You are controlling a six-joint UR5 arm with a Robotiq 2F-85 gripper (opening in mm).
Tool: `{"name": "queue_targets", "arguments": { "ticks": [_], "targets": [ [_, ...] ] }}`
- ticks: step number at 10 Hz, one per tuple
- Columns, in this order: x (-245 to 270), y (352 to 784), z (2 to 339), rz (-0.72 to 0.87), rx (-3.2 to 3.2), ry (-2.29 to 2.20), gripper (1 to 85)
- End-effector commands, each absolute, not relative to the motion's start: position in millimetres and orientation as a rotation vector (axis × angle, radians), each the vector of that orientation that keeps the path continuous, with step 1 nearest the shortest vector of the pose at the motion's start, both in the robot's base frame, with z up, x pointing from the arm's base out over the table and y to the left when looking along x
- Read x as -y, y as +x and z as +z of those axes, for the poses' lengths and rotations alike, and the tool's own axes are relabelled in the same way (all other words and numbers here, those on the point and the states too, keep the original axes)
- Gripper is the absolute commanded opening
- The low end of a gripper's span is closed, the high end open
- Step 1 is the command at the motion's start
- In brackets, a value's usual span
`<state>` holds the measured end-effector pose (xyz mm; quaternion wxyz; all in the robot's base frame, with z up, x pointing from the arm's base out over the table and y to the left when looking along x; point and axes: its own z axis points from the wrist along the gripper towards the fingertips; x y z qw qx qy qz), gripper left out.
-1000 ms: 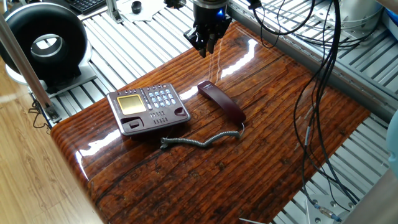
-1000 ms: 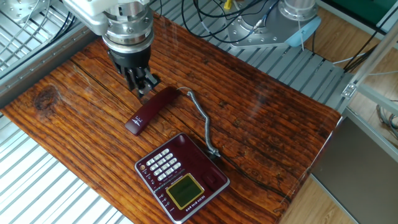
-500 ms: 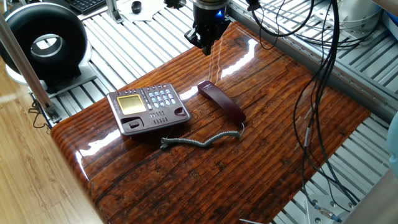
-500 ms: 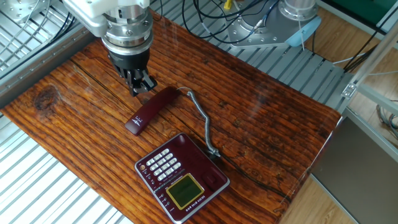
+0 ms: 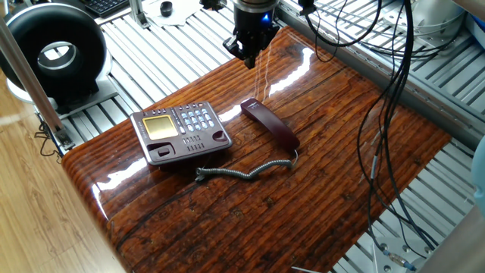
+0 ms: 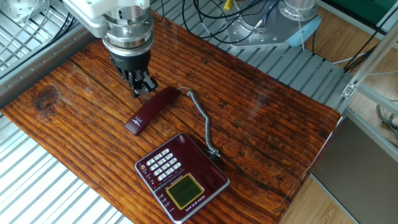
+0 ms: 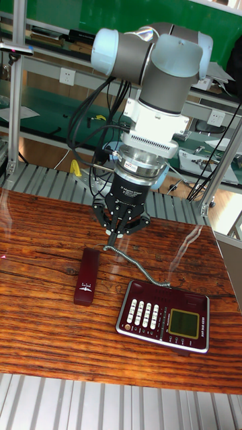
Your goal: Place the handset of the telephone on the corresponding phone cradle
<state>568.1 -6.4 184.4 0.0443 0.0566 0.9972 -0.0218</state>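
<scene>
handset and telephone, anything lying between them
Nothing: bare wood separates the handset from the telephone in the other fixed view; the coiled cord runs alongside.

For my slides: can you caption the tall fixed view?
UR5 gripper hovers closed above the handset, which lies on the table beside the telephone.

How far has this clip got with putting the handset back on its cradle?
Nothing is done yet: the handset lies on the wooden table beside the telephone, and the phone cradle is empty. The gripper hovers above the handset, holding nothing, fingers close together. Grasping, lifting and seating it all remain.
</scene>
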Motion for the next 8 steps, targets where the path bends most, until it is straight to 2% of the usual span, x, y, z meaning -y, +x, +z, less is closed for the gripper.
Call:
{"name": "queue_targets", "arguments": {
  "ticks": [1,6,8],
  "targets": [
    [3,569,185,-0.044,-3.046,0.185,1.7],
    [-16,566,175,0.052,-3.068,0.174,1.7],
    [-13,564,168,0.039,-3.082,0.169,1.7]
  ]
}}
